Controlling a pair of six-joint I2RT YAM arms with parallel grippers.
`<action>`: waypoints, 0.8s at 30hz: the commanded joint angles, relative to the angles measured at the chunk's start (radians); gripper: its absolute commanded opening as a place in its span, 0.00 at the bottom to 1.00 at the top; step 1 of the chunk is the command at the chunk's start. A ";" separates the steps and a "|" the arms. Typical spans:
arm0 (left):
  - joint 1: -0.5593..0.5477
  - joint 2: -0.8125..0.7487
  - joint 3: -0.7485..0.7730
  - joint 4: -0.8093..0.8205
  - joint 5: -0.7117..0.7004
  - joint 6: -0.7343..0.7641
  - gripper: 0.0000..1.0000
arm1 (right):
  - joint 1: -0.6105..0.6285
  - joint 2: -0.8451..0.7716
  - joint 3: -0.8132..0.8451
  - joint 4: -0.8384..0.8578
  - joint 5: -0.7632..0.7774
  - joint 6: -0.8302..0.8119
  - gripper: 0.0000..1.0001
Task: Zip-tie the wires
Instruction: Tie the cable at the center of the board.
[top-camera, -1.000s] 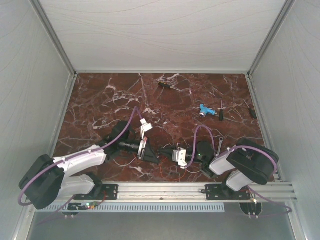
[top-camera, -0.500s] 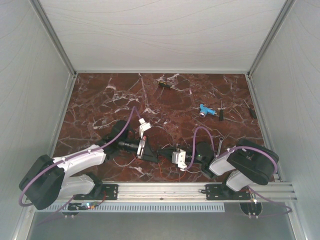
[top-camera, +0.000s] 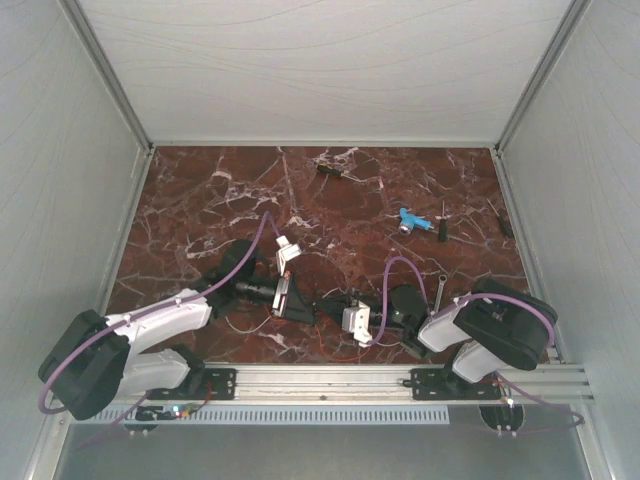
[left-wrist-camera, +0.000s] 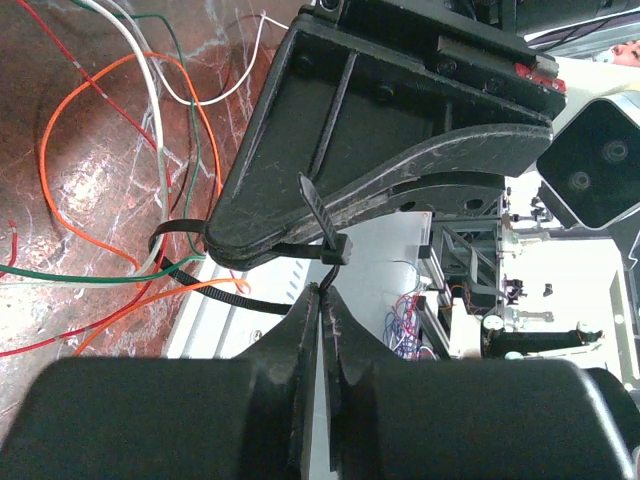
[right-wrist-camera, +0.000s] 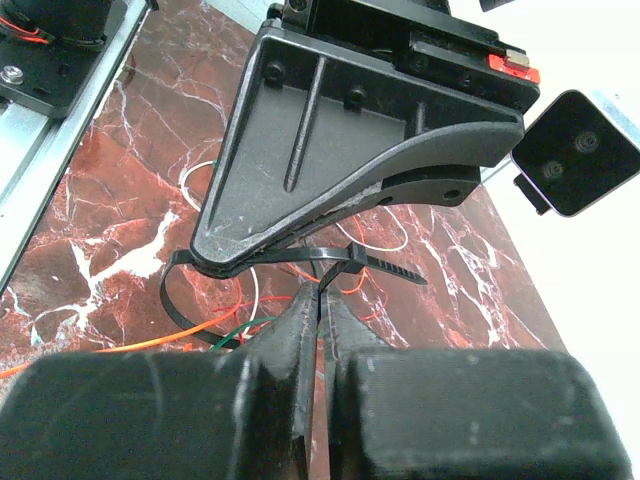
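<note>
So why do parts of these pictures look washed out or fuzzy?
Left wrist view: the background right of the zip tie is blown out white, the marble table shows a glossy sheen, and the left fingers are dark and soft. Right wrist view: white, overexposed upper right corner; right fingers blurred. Top external view: evenly lit.

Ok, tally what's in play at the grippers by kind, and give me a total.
zip tie: 1
wires, as one tangle: 1
grippers: 2, left gripper and right gripper, each shut on the zip tie
total: 4
</note>
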 joint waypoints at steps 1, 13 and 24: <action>0.016 -0.017 0.019 0.027 0.007 -0.001 0.00 | 0.016 -0.020 0.003 0.096 -0.020 -0.055 0.00; 0.017 0.000 0.011 0.054 0.039 -0.015 0.00 | 0.022 -0.046 0.033 0.076 0.027 0.027 0.00; 0.014 0.007 0.012 0.063 0.054 -0.016 0.00 | 0.022 -0.051 0.043 0.075 0.004 0.054 0.16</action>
